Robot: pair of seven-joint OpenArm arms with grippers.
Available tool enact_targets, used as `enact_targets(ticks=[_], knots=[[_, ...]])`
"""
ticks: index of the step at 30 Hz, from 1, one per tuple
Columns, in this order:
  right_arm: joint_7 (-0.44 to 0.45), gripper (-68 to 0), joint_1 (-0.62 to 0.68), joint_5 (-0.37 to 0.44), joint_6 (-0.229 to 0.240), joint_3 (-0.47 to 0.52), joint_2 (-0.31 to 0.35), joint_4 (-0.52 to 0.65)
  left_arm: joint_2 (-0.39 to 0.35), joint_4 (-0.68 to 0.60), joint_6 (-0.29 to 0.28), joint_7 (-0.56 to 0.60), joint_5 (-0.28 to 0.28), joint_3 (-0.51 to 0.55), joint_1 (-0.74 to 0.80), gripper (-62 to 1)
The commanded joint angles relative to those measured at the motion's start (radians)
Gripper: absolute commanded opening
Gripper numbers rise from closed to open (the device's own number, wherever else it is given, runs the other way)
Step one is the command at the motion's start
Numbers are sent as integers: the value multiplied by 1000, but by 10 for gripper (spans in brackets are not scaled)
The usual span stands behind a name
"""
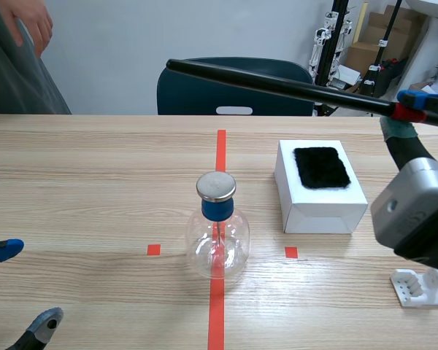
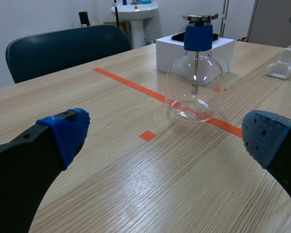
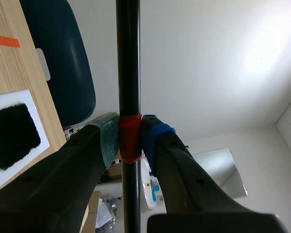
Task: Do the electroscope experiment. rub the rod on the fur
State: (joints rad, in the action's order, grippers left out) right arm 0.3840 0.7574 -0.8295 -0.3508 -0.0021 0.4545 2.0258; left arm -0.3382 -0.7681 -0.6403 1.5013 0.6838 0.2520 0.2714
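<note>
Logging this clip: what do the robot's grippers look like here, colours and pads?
Both have two thick black fingers tipped with soft dotted pads. The left gripper shows one blue pad and one grey pad; the right gripper has one grey-green pad and one blue pad. A silver-grey housing sits behind the right one.

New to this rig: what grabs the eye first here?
A long black rod, held in the right gripper at its red band, slants high above the table. A glass flask with a blue neck stands on the red tape line, beside a white box topped with black fur.
</note>
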Motion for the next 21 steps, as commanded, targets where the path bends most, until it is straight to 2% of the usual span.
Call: enact_targets(ticks=[1,6,17,21], knots=[[3,-673,-6,7,-14,6,2,8,-2,-12,-2,47,-10,6,-1,14],[3,-673,-6,7,-14,6,2,8,5,-13,-1,53,71,6,-3,14],[0,-674,-7,7,-14,6,2,8,5,-13,-1,53,84,6,-6,14],[-46,-674,-29,-10,-15,10,3,8,5,-13,-1,53,84,6,-6,14]])
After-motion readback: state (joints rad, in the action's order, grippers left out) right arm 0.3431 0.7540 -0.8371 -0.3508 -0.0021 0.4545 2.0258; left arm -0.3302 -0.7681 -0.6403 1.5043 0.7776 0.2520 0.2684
